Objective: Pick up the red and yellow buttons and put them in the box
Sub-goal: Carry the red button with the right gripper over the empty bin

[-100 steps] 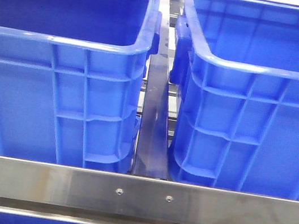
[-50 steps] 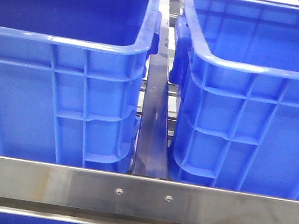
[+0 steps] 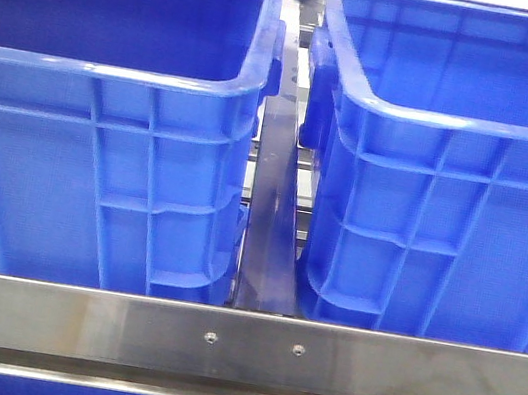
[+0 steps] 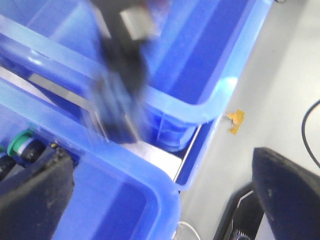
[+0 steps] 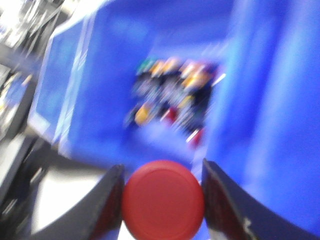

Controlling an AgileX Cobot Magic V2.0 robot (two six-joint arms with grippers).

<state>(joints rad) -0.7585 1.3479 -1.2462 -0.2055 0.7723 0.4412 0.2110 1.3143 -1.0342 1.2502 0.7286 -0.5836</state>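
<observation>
Red button held over the crates, the right wrist view blurred by motion.

Front view: the left blue crate (image 3: 113,71) and the right blue crate (image 3: 460,119) stand side by side behind a steel rail (image 3: 239,347), a dark metal strip (image 3: 267,228) between them. The left gripper (image 4: 150,200) shows two dark fingers set wide apart with nothing between them. The right gripper (image 5: 161,197) has its jaws clamped on the red button (image 5: 163,199), above a crate holding a blurred heap of coloured buttons (image 5: 172,95); the yellow one cannot be singled out.
</observation>
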